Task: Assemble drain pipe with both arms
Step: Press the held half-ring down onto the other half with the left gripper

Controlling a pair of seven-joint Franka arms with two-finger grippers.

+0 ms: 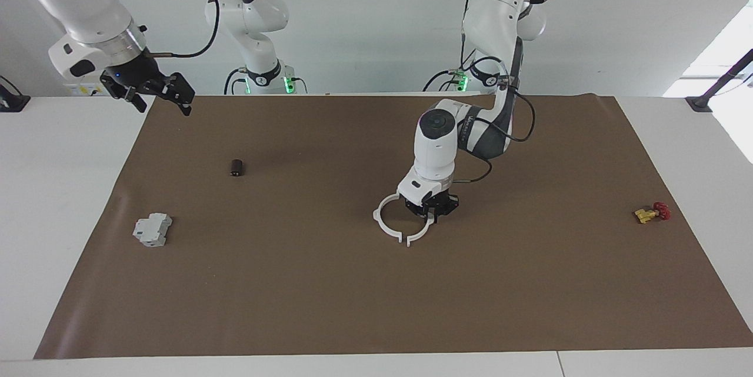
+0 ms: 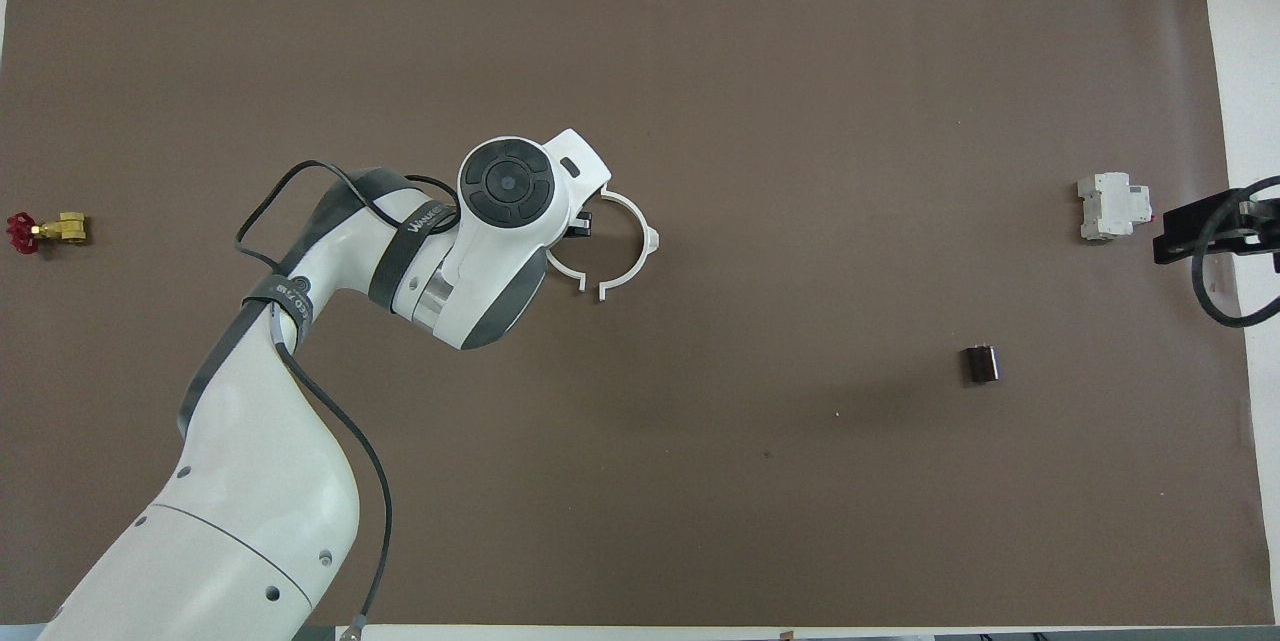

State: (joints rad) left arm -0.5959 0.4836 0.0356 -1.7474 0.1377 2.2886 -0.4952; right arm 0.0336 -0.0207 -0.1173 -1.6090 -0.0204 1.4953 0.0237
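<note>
The drain pipe lies mid-table as two white half-ring arcs set facing each other in a ring. One arc [image 1: 379, 221] [image 2: 645, 241] lies free toward the right arm's end. The other arc [image 1: 422, 231] [image 2: 562, 273] is partly hidden under my left hand. A small gap shows between their tabs on the side farther from the robots. My left gripper [image 1: 432, 207] [image 2: 580, 221] is down at table level on that second arc. My right gripper [image 1: 159, 94] [image 2: 1200, 226] waits raised and open over the mat's edge at the right arm's end.
A light-grey boxy block [image 1: 152, 230] [image 2: 1110, 206] and a small dark cylinder [image 1: 236, 167] [image 2: 980, 364] lie toward the right arm's end. A yellow fitting with a red handle [image 1: 650, 212] [image 2: 45, 231] lies toward the left arm's end. A brown mat [image 1: 376, 306] covers the table.
</note>
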